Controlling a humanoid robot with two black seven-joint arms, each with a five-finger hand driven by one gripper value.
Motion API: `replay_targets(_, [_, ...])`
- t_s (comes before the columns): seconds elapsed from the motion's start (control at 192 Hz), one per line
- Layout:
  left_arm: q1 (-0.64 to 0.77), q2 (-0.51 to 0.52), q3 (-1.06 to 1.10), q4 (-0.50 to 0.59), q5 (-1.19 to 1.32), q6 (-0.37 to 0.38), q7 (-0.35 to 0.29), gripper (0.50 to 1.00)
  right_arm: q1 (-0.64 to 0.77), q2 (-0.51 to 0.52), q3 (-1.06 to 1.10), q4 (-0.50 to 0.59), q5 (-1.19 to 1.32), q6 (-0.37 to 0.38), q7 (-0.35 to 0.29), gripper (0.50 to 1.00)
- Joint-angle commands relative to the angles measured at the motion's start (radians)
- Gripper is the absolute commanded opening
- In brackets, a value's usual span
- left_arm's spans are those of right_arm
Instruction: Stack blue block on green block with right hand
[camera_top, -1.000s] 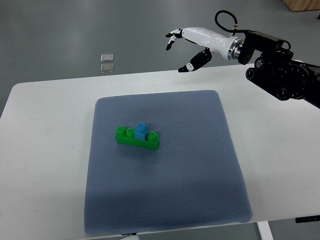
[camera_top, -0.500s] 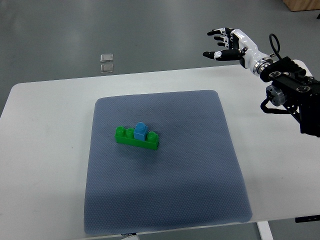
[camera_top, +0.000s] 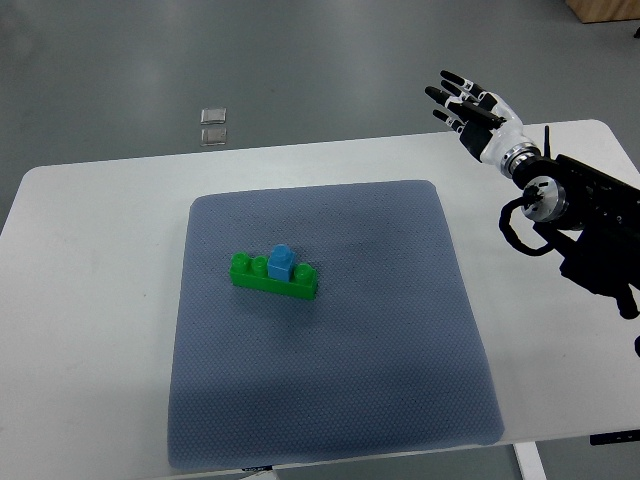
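Up beyond the far right corner of the blue-grey mat (camera_top: 330, 330), my right hand (camera_top: 477, 112) hangs over the edge of the white counter (camera_top: 90, 300), its fingers (camera_top: 447, 82) spread straight and released, holding nothing. My left hand does not show at all.

Near the middle of the mat sits the green block (camera_top: 273, 277), a long brick lying at a slight slant, and the blue block (camera_top: 281, 262) is seated on top of it, between the green studs. I judge the stacking done.

What could go wrong now is mostly my own doing. My hand is well apart from the blocks, but if my arm swung low across the mat, my fingers or wrist could clip the blue block and knock it off, or shove the whole pair askew. I cannot tell how firmly the blue block is pressed down; if it only rests loosely, even dragging the mat could tip it.

Beyond the mat's far left side, two small clear squares (camera_top: 213, 125) lie on the floor. I can read no brand, label or writing anywhere.
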Motion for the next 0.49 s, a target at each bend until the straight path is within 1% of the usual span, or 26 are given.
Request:
replay_targets(0.0, [0.0, 0.0, 0.0, 0.0, 0.0, 0.0, 0.0, 1.0, -0.017, 0.032, 0.057, 0.0, 0.002, 0.008, 0.0, 0.915])
replay_targets(0.057, [0.0, 0.0, 0.0, 0.0, 0.0, 0.0, 0.0, 1.0, -0.026, 0.041, 0.071, 0.0, -0.003, 0.004, 0.01, 0.915])
replay_targets(0.229, [0.0, 0.0, 0.0, 0.0, 0.0, 0.0, 0.0, 1.0, -0.029, 0.041, 0.071, 0.004, -0.017, 0.011, 0.013, 0.915])
replay_targets(0.349, [0.0, 0.0, 0.0, 0.0, 0.0, 0.0, 0.0, 1.0, -0.031, 0.04, 0.071, 0.004, -0.017, 0.018, 0.075, 0.915])
replay_targets(0.485, [0.0, 0.0, 0.0, 0.0, 0.0, 0.0, 0.0, 1.0, -0.032, 0.041, 0.07, 0.004, -0.018, 0.022, 0.087, 0.915])
